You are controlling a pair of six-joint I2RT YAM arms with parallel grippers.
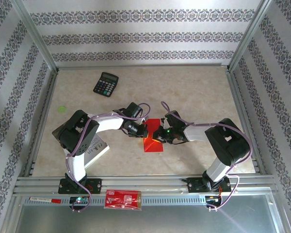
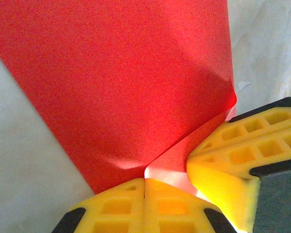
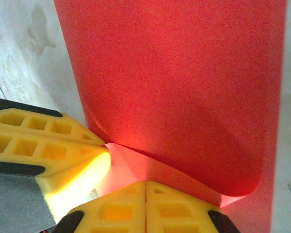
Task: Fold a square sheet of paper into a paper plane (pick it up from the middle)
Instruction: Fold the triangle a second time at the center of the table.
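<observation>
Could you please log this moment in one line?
left gripper: shut on paper | right gripper: shut on paper | paper: flap raised between grippers

the thin red paper sheet (image 1: 153,144) lies midway on the worktop (image 1: 194,92); the black calculator (image 1: 105,84) well behind it, leftward; the red printed packet (image 1: 122,199) on the front rail (image 1: 174,199).

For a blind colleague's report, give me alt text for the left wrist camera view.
The left gripper, shut, pinches a lifted fold of the red sheet of paper on the pale table; the right gripper's yellow fingers sit beside it.
</observation>
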